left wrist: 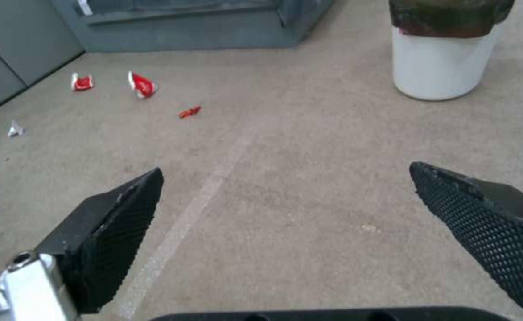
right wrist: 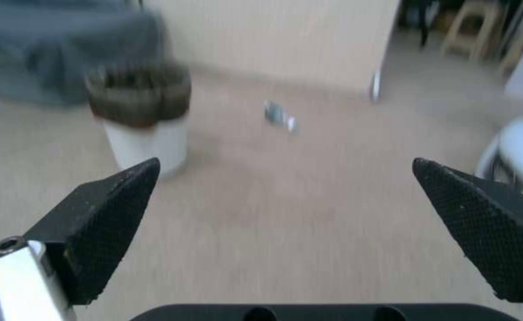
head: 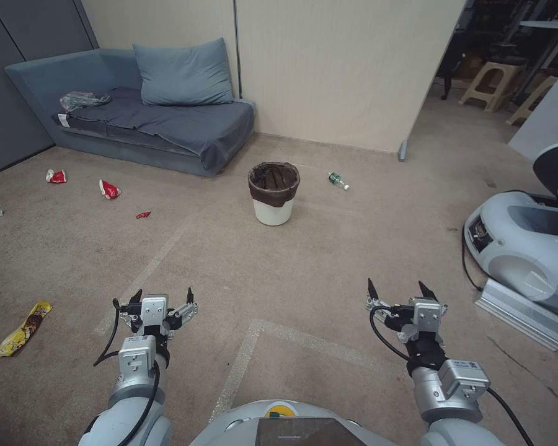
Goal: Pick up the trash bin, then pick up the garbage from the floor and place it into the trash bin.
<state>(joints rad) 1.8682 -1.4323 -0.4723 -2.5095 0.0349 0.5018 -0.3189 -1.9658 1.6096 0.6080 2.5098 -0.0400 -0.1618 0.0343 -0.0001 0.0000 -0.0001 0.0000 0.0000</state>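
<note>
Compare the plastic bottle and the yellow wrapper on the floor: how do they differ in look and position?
The plastic bottle is clear with a green label; the yellow wrapper is flat, crumpled, yellow and brown. The bottle lies far out, just right of the trash bin; the wrapper lies nearer the robot, far to its left, beyond the left gripper. Both lie on the carpet, unheld.
</note>
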